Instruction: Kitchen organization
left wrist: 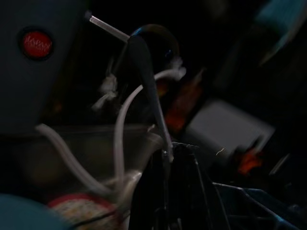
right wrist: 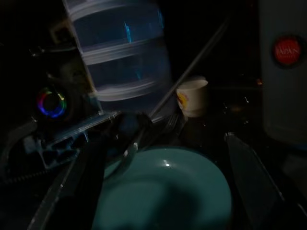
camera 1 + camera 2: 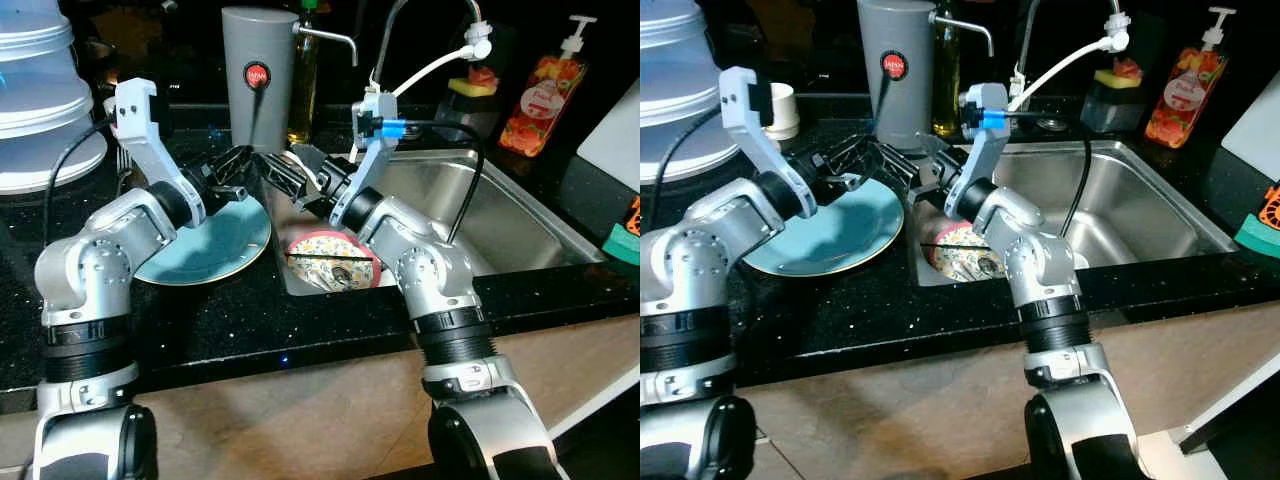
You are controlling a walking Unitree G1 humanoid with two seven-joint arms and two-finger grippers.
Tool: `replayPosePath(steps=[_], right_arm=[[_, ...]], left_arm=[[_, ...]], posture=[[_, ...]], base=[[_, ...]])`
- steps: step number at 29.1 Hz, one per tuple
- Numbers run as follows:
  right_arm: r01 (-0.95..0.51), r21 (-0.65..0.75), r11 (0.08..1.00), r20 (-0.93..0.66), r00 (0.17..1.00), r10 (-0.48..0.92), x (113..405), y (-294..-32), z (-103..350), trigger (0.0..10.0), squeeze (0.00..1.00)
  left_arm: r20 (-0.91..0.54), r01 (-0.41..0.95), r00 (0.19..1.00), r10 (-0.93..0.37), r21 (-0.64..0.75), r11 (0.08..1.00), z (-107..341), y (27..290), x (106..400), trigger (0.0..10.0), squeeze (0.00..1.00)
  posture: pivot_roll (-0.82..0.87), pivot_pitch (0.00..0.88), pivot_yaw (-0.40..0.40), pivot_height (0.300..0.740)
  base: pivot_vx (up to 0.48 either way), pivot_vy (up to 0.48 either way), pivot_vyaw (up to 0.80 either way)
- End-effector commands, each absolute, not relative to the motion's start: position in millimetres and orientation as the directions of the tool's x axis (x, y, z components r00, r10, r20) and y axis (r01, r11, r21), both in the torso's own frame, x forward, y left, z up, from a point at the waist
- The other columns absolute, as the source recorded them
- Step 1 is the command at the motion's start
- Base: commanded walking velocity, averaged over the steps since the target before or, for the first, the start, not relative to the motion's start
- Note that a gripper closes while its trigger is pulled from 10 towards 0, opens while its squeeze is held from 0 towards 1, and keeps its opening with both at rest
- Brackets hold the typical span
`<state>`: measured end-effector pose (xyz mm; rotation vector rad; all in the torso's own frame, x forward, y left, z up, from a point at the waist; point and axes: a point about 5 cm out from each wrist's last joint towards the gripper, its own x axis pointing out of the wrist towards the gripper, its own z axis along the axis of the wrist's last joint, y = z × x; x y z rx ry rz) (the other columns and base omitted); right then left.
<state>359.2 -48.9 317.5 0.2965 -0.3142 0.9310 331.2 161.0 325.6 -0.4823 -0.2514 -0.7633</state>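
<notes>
My left gripper (image 3: 241, 148) hovers over the far edge of a teal plate (image 3: 215, 245) on the black counter, shut on the handle of a metal spoon (image 1: 148, 81) whose bowl points down toward the plate. My right gripper (image 3: 302, 172) meets it from the sink side. It is open, one finger (image 2: 72, 182) standing far from the other across the spoon's end. A floral bowl with a pink rim (image 3: 330, 262) lies in the small sink basin just below both grippers.
A tall grey canister (image 3: 258, 80) and a glass bottle stand right behind the grippers. The steel sink (image 3: 500, 210) lies to the right, with a soap bottle (image 3: 540, 95) behind it. Stacked plastic containers (image 3: 40, 90) and a paper cup (image 3: 785, 110) stand at back left.
</notes>
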Motion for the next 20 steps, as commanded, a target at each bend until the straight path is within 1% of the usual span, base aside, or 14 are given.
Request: replayPosePath(steps=[1,2,3,4,6,8,12,13,14,17,19,20], right_arm=[[-0.816,0.122,0.565,0.378,0.565,0.734,358,-49,317,10.0,1.00],[-0.816,0.122,0.565,0.378,0.565,0.734,358,-49,317,10.0,1.00],[-0.818,0.130,0.560,0.387,0.562,0.731,357,-49,319,10.0,1.00],[-0.818,0.130,0.560,0.387,0.562,0.731,357,-49,319,10.0,1.00],[-0.821,0.133,0.555,0.394,0.557,0.731,355,-51,320,10.0,1.00],[-0.821,0.133,0.555,0.395,0.558,0.730,354,-52,321,10.0,1.00],[-0.811,0.142,0.568,0.418,0.569,0.708,355,-56,327,10.0,1.00],[-0.810,0.145,0.568,0.426,0.570,0.703,355,-56,329,10.0,0.24],[-0.808,0.146,0.571,0.433,0.571,0.698,355,-57,331,10.0,0.00],[-0.802,0.148,0.579,0.457,0.575,0.679,355,-59,337,10.0,0.00],[-0.800,0.151,0.580,0.462,0.576,0.674,355,-59,338,10.0,0.00],[-0.802,0.151,0.578,0.464,0.573,0.675,355,-59,339,10.0,1.00]], left_arm=[[0.466,0.753,0.657,-0.592,-0.359,0.552,327,164,327,0.0,0.00],[0.466,0.753,0.657,-0.592,-0.359,0.552,327,164,327,0.0,0.00],[0.498,0.741,0.671,-0.550,-0.411,0.532,324,173,329,0.0,0.00],[0.498,0.741,0.671,-0.550,-0.411,0.532,324,173,329,0.0,0.00],[0.517,0.733,0.680,-0.520,-0.454,0.507,321,181,330,0.0,0.00],[0.505,0.742,0.670,-0.544,-0.438,0.507,320,182,329,0.0,0.00],[0.442,0.737,0.676,-0.589,-0.403,0.543,312,179,328,0.0,0.00],[0.428,0.732,0.681,-0.595,-0.395,0.555,310,179,328,0.0,0.00],[0.410,0.728,0.686,-0.601,-0.390,0.564,308,178,328,0.0,0.00],[0.355,0.739,0.673,-0.648,-0.335,0.584,301,171,325,0.0,0.00],[0.347,0.744,0.668,-0.658,-0.326,0.583,300,169,324,0.0,0.00],[0.328,0.749,0.663,-0.673,-0.305,0.589,299,167,324,0.0,0.00]], posture=[[-0.03,0.100,-0.041,0.740],[-0.03,0.100,-0.041,0.740],[-0.03,0.099,-0.040,0.740],[-0.03,0.099,-0.040,0.740],[-0.03,0.099,-0.039,0.740],[-0.03,0.100,-0.039,0.740],[-0.03,0.100,-0.039,0.740],[-0.03,0.100,-0.039,0.740],[-0.03,0.100,-0.039,0.740],[-0.03,0.102,-0.038,0.740],[-0.03,0.102,-0.038,0.740],[-0.03,0.102,-0.038,0.740]], base=[[0.000,0.000,0.00],[0.000,0.000,0.00],[0.000,0.000,0.00],[0.000,0.000,0.00],[0.000,0.000,0.00],[0.000,0.000,0.00],[0.000,0.000,0.00],[0.000,0.000,0.00],[0.000,0.000,0.00],[0.000,0.000,0.00],[0.000,0.000,0.00],[0.000,0.000,0.00]])
